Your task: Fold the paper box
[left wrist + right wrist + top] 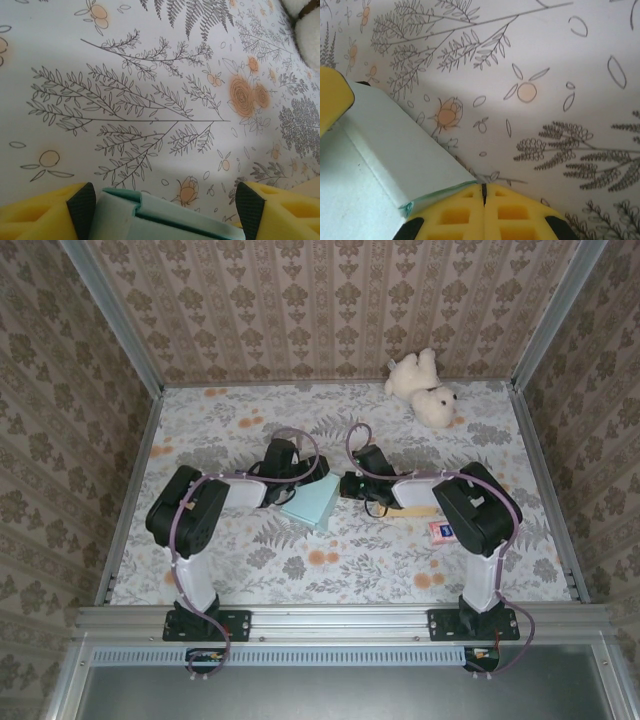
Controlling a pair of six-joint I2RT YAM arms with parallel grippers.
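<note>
The light teal paper box (312, 502) stands partly folded on the floral cloth between the two arms. My left gripper (300, 470) reaches it from the left. In the left wrist view that gripper (165, 210) is open, its yellow fingers (248, 210) standing wide on either side of the box (150, 215), whose folded flap edges show between them. My right gripper (347, 485) comes from the right. In the right wrist view its yellow fingers (483, 192) are shut tight together, tips against the corner edge of a box panel (395, 145), with nothing visible in the seam.
A white teddy bear (425, 388) lies at the back right, its edge showing as teddy fur (307, 30). A pink packet (443, 531) and a tan strip (420, 510) lie under the right arm. Patterned walls enclose the table (250, 570).
</note>
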